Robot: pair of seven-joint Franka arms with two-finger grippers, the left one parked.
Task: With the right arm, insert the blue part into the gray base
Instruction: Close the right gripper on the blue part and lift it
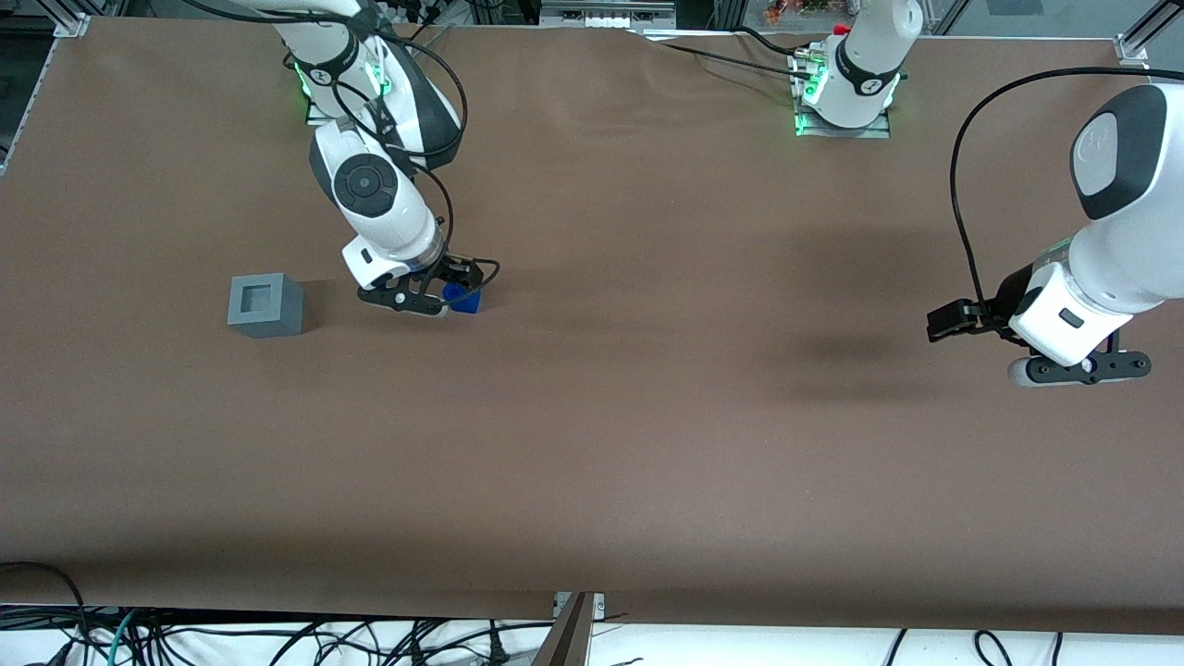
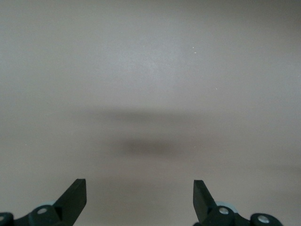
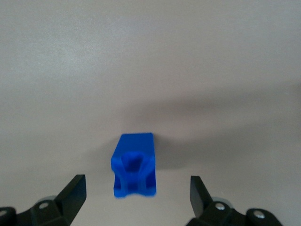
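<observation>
The blue part (image 1: 463,298) lies on the brown table, partly hidden by my right gripper (image 1: 442,294), which hangs well above it. In the right wrist view the blue part (image 3: 134,164) sits on the table between the two black fingertips (image 3: 75,192), untouched, with wide gaps on both sides. My gripper (image 3: 136,193) is open and empty. The gray base (image 1: 266,305), a light gray cube with a square recess in its top, stands on the table beside the gripper, toward the working arm's end of the table and apart from the blue part.
The brown table (image 1: 592,444) spreads wide toward the front camera and toward the parked arm's end. The right arm's base (image 1: 319,83) stands at the table's back edge. Cables (image 1: 277,638) hang below the front edge.
</observation>
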